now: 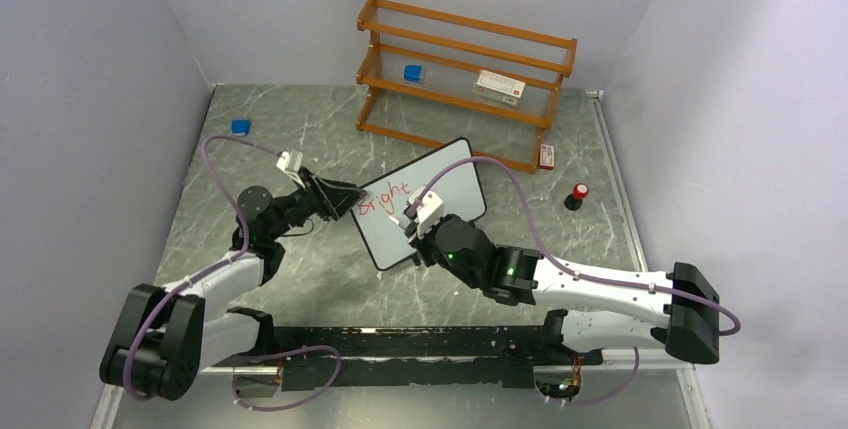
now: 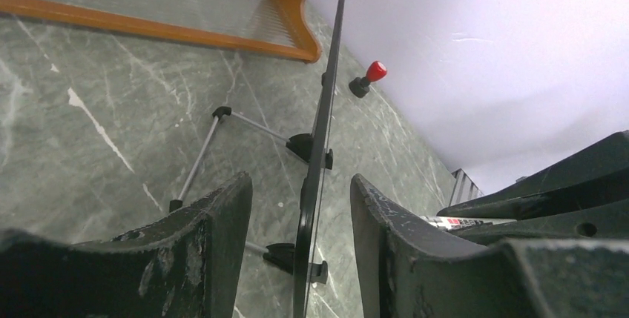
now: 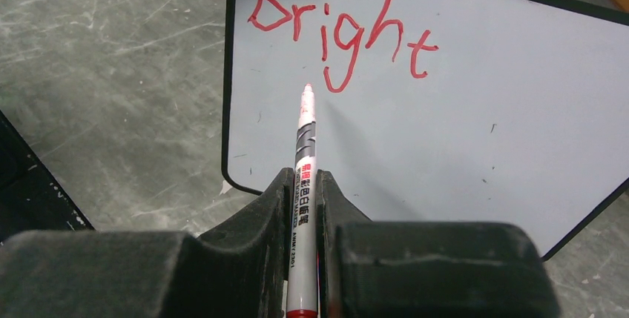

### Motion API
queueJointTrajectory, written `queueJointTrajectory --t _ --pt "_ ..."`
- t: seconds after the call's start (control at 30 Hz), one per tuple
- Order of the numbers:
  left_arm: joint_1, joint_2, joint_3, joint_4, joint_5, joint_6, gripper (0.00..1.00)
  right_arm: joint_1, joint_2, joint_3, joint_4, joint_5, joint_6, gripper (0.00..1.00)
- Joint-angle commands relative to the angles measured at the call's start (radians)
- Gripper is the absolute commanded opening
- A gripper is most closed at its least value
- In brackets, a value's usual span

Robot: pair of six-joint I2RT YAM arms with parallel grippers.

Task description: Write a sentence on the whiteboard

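On the grey marble tabletop [image 1: 300, 129], centre frame, the small black-framed whiteboard [image 1: 440, 209] read only "Bright", the left gripper [image 2: 300, 179] straddling its edge with jaws apart and the right gripper [image 3: 303, 179] clenching a white red-inked marker pen [image 3: 305, 133], so the next word likely had to start rightward.

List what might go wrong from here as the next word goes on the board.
1. The jaws of the left gripper straddle the edge of the whiteboard with gaps either side, so it may slide under pen pressure.
2. The marker in the right gripper points just below the red word "Bright"; a drifting stroke could cross the g's tail.
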Motion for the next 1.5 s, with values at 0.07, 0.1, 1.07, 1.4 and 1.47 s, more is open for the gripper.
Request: queueJointTrajectory --t 0.07,0.1,1.07,1.4,1.47 --pt "0.009 0.061 0.082 0.112 0.106 0.006 0.51 0.008 0.011 0.043 0.035 -0.003 -0.016 0.00" --pt "0.009 0.066 0.088 0.109 0.114 0.008 0.49 0.008 0.012 0.043 0.036 -0.003 -0.016 0.00" --pt "0.001 0.120 0.080 0.128 0.179 0.074 0.19 0.138 0.187 0.138 -0.058 0.213 0.027 0.00" --pt "0.002 0.144 0.077 0.155 0.196 0.102 0.05 0.152 0.218 0.162 -0.074 0.239 0.040 0.00" --pt "0.001 0.150 0.073 0.159 0.198 0.106 0.05 0.156 0.227 0.165 -0.075 0.252 0.044 0.00"
